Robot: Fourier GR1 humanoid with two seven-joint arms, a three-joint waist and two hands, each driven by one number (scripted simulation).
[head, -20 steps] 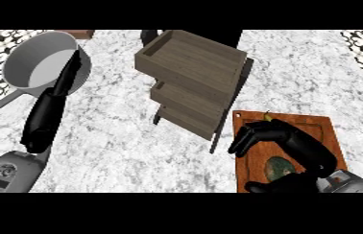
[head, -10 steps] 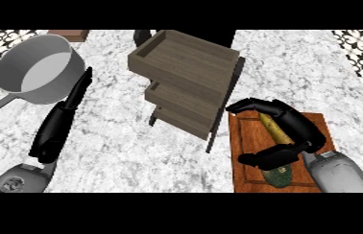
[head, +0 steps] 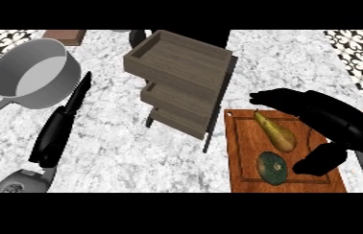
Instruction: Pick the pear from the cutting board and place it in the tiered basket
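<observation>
Black right hand (head: 322,120) arched over pear (head: 276,131) | fingers spread, not gripping | left hand (head: 60,127) flat, straight

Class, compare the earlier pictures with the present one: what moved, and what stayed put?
The right hand opened and lifted off the pear, uncovering it and the dark green fruit on the cutting board. Nothing was grasped. The left hand, pot and tiered basket keep their arrangement.
</observation>
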